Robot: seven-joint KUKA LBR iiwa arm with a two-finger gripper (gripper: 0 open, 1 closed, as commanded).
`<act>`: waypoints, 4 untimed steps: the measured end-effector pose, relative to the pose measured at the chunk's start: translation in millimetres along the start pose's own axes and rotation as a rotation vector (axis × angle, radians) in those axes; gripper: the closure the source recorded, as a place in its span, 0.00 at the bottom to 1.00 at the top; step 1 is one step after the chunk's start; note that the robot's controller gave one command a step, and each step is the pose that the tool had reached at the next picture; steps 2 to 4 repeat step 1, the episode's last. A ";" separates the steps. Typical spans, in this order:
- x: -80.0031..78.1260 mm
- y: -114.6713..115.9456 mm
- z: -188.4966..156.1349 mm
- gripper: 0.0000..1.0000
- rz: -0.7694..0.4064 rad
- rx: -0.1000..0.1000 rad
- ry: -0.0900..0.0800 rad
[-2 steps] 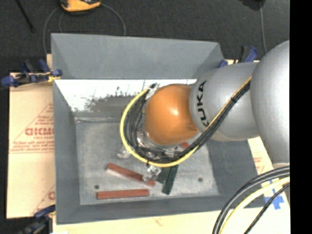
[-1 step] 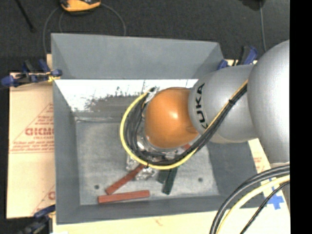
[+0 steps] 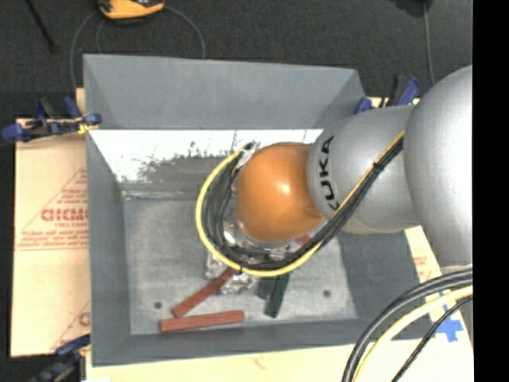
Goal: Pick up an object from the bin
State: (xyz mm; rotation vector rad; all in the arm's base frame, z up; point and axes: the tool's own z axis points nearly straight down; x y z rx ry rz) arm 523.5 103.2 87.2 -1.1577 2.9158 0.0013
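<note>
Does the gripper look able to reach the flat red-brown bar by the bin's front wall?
Probably yes. The flat red-brown bar lies bare on the grey metal bin's floor, nothing upon it, and the gripper hangs close beside it, over a slanted red-brown stick. The front wall may crowd it.

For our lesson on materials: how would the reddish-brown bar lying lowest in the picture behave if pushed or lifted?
The reddish-brown bar looks straight and flat-sided, so probably stiff, sliding rather than rolling. Lying flat on the bin floor, it seems unlikely to tip. Gripped near one end, it might swing.
</note>
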 end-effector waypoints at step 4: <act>-9.6 -11.8 -192.3 1.00 -0.144 -0.001 0.004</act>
